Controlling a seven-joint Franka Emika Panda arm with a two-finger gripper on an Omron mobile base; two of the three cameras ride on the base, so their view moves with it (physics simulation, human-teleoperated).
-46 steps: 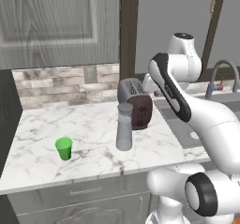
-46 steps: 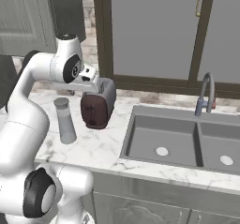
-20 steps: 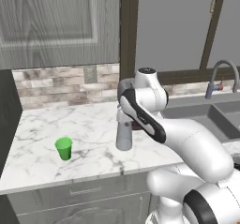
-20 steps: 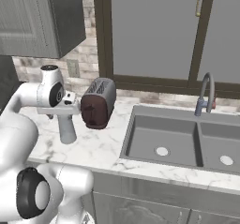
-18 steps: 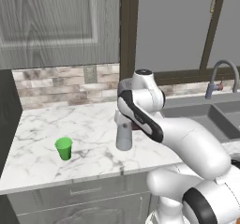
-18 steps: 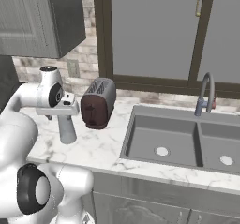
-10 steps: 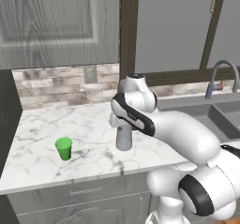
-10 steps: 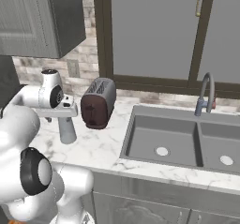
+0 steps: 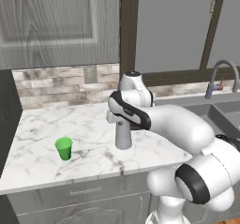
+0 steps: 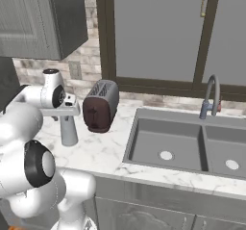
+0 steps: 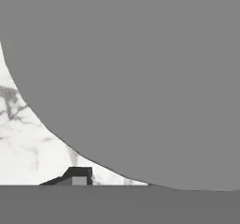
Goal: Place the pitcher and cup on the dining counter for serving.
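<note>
Pitcher [image 9: 123,136] stands upright at the centre of the left base view, on the marble worktop [image 9: 42,124] that runs below the tile backsplash. Its upper part is hidden behind the robot's white hand, which sits right over the neck; in the right base view the pitcher's [image 10: 69,130] grey body shows at left centre under the hand. The pincer [image 10: 66,112] is down around the pitcher's top, yet whether its jaws pinch the neck or stand just off it I cannot tell. In the hand view the round flat lid of the pitcher [image 11: 140,68] is very close to the camera, with one dark fingertip [image 11: 77,175] at the lower left over veined marble.

The green cup [image 9: 63,148] stands upright at the left of the left base view, on the same worktop, apart from the pitcher. A dark red-brown toaster [image 10: 100,106] stands just right of the pitcher in the right base view, and the sink [image 10: 192,145] lies further right.
</note>
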